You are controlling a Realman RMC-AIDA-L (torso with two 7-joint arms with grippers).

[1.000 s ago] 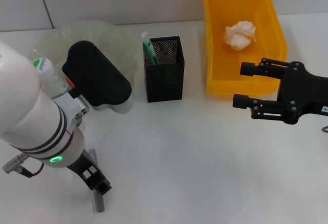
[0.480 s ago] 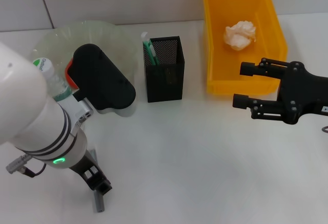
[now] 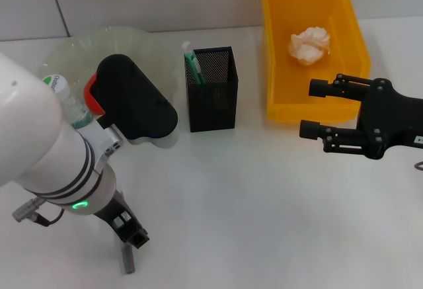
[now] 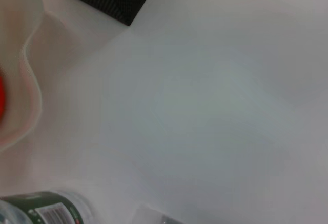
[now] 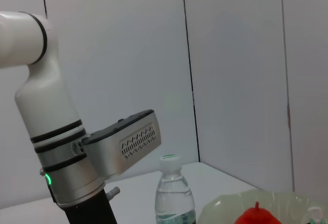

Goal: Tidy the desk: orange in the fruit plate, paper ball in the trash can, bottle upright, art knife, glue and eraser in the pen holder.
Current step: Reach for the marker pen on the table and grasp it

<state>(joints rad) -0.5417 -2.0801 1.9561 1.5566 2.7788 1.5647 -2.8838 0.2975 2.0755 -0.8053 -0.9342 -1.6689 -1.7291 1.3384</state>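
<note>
Swung a touch toward the black mesh pen holder [image 3: 213, 97] since a second ago, baring more of the round orange [image 3: 91, 94] in the pale green fruit plate [image 3: 142, 44]: so much for the left arm's black wrist housing. Lower down, hardly any change at the left gripper [image 3: 132, 235], poised low over the near edge of the white table [image 3: 251, 203], right at the middle of the slim grey art knife [image 3: 125, 262]. Impossible to tell from here whether spread or pinching; possibly already touching the knife.

Judged as the pick of the art knife for the pen holder. To do it well:
- Confirm a firm hold across the knife's narrow sides before lifting.
- Lift straight up, high enough to clear the holder's rim.
- Carry away from the clear plastic water bottle [image 3: 61, 94], already upright just beside the plate, to avoid toppling it with the bulky forearm.
- Turn the knife end-down and lower into the free side of the holder, clear of the green-and-white item already inside.
- Release only once well inside the mesh.

Farther out, right gripper [image 3: 312, 109] spread wide and idle, hovering before the yellow plastic trash bin [image 3: 274, 71], with the crumpled white paper ball [image 3: 309, 44] already inside.
</note>
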